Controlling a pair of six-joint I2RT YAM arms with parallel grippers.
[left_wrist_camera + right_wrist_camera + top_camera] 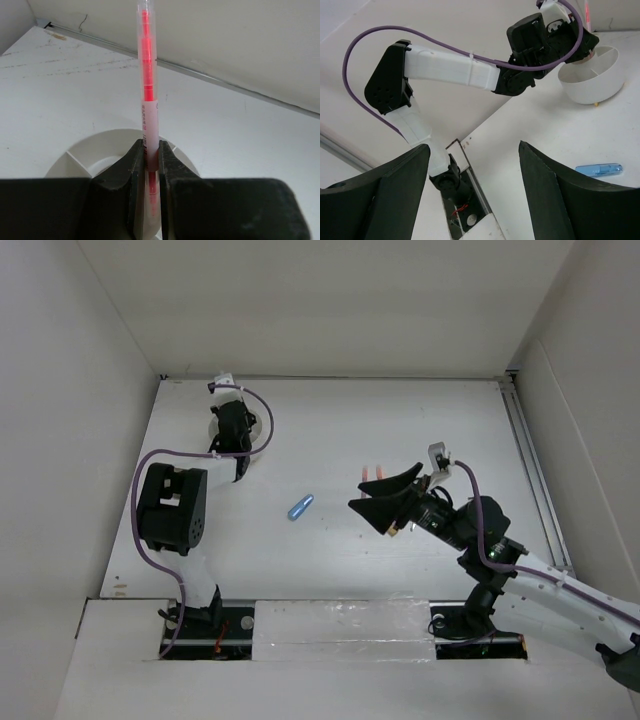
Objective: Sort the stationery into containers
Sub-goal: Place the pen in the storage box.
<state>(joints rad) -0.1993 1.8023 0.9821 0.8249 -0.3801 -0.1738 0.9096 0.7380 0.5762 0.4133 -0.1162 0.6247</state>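
The left tool (152,167) is clamped on a thin red pen (146,75), its two fingers pressed against the barrel. The pen stands upright. Its top runs out of the left wrist view, and its lower end is hidden between the fingers. Directly beneath sits the low white cup (95,147), near the far left corner of the surface (400,430). Only part of its rim and one inner divider show, because the tool's body blocks the near half. The pen's tip is hidden, so it cannot be told which compartment it hangs over, or whether it touches the cup.

The right tool (474,150) hangs with its fingers spread wide and nothing between them, right of the surface's middle. From above it covers most of some thin pens (372,474). Only their pink-orange ends poke out on the far side, and their number is hard to make out. A blue capsule-shaped piece (300,508) lies alone near the middle of the surface, well apart from both tools. A tiny yellowish speck (595,103) lies just beside the cup's base, too small to identify.
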